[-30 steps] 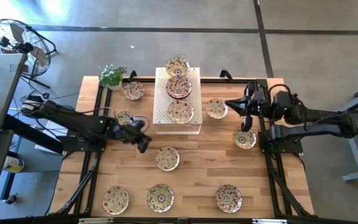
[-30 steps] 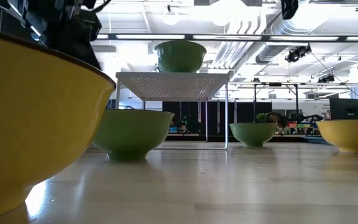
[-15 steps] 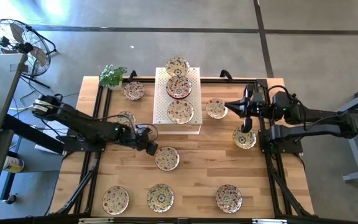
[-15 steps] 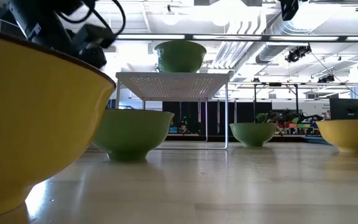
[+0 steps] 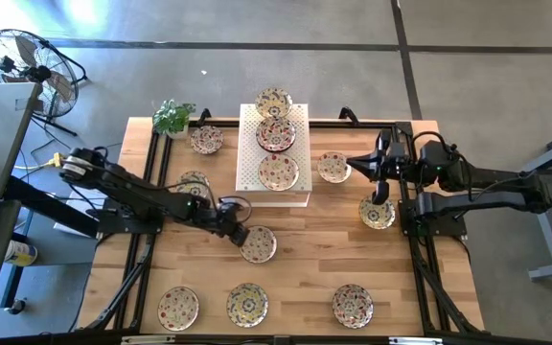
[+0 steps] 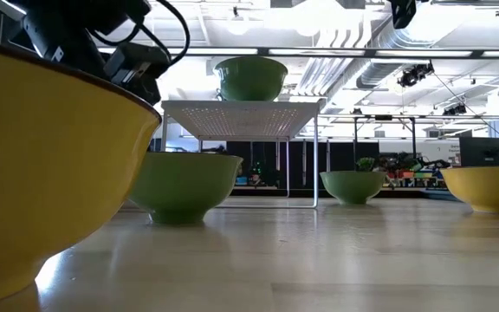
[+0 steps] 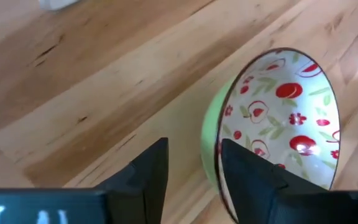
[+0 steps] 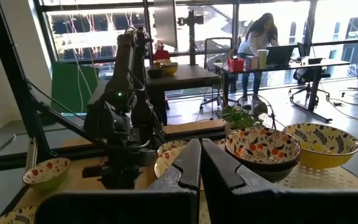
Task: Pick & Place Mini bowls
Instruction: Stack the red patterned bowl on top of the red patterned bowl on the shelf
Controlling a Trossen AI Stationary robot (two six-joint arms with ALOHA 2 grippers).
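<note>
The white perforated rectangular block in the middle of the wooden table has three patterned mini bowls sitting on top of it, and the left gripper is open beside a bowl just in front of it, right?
Yes. The high view shows three patterned mini bowls on the white perforated rectangular block. The left gripper is open beside a green-sided floral bowl in front.

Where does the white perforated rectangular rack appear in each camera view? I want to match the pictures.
High view: white perforated rack at back centre of the table.
Low view: centre, raised on thin legs.
Left wrist view: cannot tell; only a white scrap at one edge.
Right wrist view: beside the fingers, under two patterned bowls.
Shared landmark: the left gripper, just in front of the rack.
</note>
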